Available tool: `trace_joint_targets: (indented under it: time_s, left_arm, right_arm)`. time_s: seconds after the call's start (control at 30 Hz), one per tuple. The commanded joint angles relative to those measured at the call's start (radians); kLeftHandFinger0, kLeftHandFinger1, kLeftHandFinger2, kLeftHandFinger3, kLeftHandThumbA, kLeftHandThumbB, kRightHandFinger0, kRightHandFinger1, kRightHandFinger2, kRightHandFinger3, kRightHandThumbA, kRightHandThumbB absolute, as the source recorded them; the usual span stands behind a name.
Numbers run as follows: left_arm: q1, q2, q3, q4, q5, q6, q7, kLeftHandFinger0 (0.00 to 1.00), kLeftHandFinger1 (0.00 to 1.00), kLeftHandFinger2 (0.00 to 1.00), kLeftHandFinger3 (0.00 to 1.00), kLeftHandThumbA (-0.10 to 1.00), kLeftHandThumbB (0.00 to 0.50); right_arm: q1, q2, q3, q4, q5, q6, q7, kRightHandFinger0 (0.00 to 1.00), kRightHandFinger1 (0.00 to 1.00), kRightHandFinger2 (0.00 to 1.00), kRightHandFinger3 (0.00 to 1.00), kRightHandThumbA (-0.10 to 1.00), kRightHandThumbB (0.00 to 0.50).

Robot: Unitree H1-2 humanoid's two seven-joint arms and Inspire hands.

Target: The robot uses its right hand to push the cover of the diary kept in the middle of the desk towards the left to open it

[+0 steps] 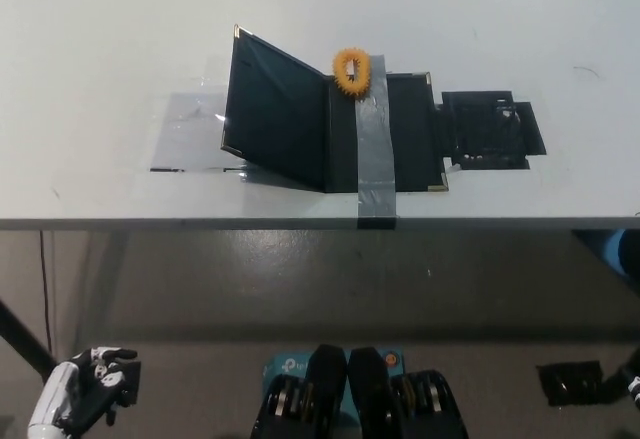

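One diary (335,129) sits mid-desk, near the near edge, already open: cover (275,109) stands tilted up and leaning left off the spine, not lying flat. Right half lies flat on the desk (100,39).

Grey tape strip (375,149) runs far-to-near across the flat half and over the desk's near edge (my read: it pins the book so a push on the cover swings the cover only, not the whole diary). Clear film patch (190,134) is taped on the desk just left of the cover, right where the cover would land; purpose unclear, maybe a landing marker.

Orange spiky ring (352,69) rests at the far end of the spine, touching the tape's top. Can't tell if it's attached or just sitting there.

Black flat cutout piece (490,129) lies just right of the diary, touching or nearly touching its right edge.

Right hand: just in view at the far bottom right, well away from the diary, so nothing is holding the cover up; it stands by its own stiffness. Fingers can't be judged.

Left hand (85,399) hangs low at the near left, below desk level, well apart from everything, idle. Fingers look loosely curled and holding nothing, but it's small and dim, so I can't tell open from closed.

Judgement: task looks mostly done; cover past vertical would need one more nudge left to lie flat.
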Motion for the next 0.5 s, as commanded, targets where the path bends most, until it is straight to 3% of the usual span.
trace_joint_targets:
  time_s: [0.0, 0.13, 0.2, 0.27, 0.37, 0.47]
  left_arm:
    - [-0.021, 0.009, 0.021, -0.026, -0.018, -0.059, 0.011, 0.14, 0.23, 0.26, 0.44, 0.20, 0.426]
    - [-0.023, 0.016, 0.026, -0.023, -0.027, -0.077, 0.003, 0.14, 0.23, 0.26, 0.44, 0.20, 0.432]
    - [-0.024, 0.009, 0.038, -0.027, -0.049, -0.062, 0.001, 0.12, 0.21, 0.24, 0.43, 0.20, 0.459]
    - [-0.023, 0.018, 0.030, -0.017, -0.030, -0.080, 0.000, 0.16, 0.23, 0.26, 0.44, 0.27, 0.475]
    - [-0.043, 0.005, 0.055, -0.018, -0.068, -0.056, 0.001, 0.16, 0.22, 0.25, 0.48, 0.27, 0.457]
    - [-0.038, -0.001, 0.067, -0.028, -0.065, -0.056, 0.012, 0.17, 0.23, 0.29, 0.51, 0.26, 0.404]
  right_arm:
    - [-0.033, -0.031, 0.012, 0.026, -0.058, -0.179, -0.002, 0.65, 0.72, 0.72, 0.70, 0.91, 0.251]
    - [-0.041, -0.037, 0.030, 0.037, -0.083, -0.180, -0.015, 0.62, 0.70, 0.71, 0.70, 0.92, 0.242]
    - [-0.039, -0.038, 0.042, 0.027, -0.110, -0.172, -0.035, 0.61, 0.70, 0.72, 0.70, 0.91, 0.198]
    - [-0.038, -0.043, 0.051, 0.029, -0.124, -0.177, -0.040, 0.60, 0.70, 0.72, 0.71, 0.91, 0.181]
    - [-0.042, -0.055, 0.071, 0.025, -0.173, -0.180, -0.064, 0.56, 0.67, 0.72, 0.70, 0.90, 0.155]
    - [-0.047, -0.059, 0.081, 0.020, -0.205, -0.179, -0.084, 0.49, 0.63, 0.71, 0.69, 0.86, 0.200]
